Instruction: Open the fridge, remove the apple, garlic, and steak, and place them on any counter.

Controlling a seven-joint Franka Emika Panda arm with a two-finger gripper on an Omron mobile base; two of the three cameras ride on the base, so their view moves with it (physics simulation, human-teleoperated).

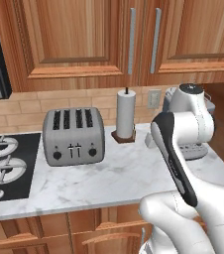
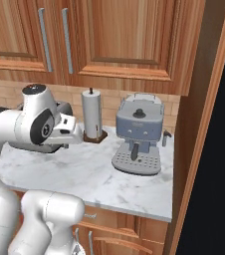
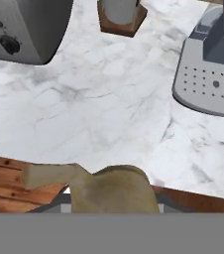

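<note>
Garlic (image 3: 115,191): tan bulb with a stem pointing left, sitting at the bottom of the hand view just over the counter (image 3: 109,114) edge. The gripper appears to be grasping it, though its fingertips are hidden behind the bulb. Toaster (image 1: 73,136), paper towel roll (image 1: 126,115) and coffee machine (image 2: 138,137) are standing on the marble.

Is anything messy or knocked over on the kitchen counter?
Nothing looks knocked over or spilled. The toaster, paper towel roll and coffee machine all stand upright on the counter. A tan, stalked bulb, likely the garlic, sits right by the gripper in the hand view.
</note>
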